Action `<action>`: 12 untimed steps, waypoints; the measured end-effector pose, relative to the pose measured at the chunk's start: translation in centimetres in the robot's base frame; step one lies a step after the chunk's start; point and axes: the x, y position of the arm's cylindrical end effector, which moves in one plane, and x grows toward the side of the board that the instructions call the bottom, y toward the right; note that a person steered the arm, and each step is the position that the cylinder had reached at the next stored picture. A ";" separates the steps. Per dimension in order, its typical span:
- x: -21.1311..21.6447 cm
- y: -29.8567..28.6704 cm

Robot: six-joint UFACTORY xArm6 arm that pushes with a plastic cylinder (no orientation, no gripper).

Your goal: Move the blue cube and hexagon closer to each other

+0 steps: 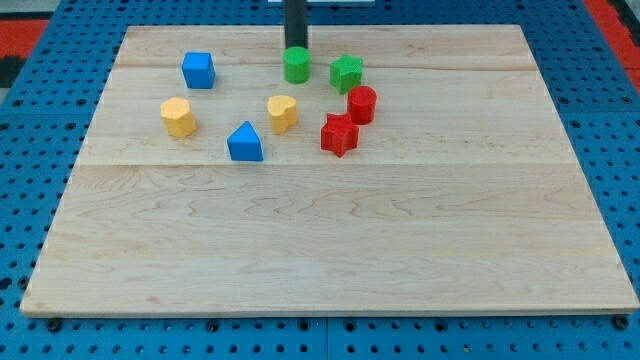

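Note:
The blue cube (198, 70) sits near the view's top left of the wooden board (330, 240). The yellow hexagon (178, 116) lies below and slightly left of it, a short gap apart. My tip (296, 47) is at the view's top centre, just behind the green cylinder (296, 65), touching or nearly touching it, and well to the right of the blue cube.
A blue triangular block (245, 142) lies right of the hexagon. A yellow heart-like block (283, 112), green star (346, 72), red cylinder (361, 104) and red star (339, 134) cluster near the top centre.

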 end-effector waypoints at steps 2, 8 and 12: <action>-2.1 -1.1; 1.8 -24.8; 14.5 -16.3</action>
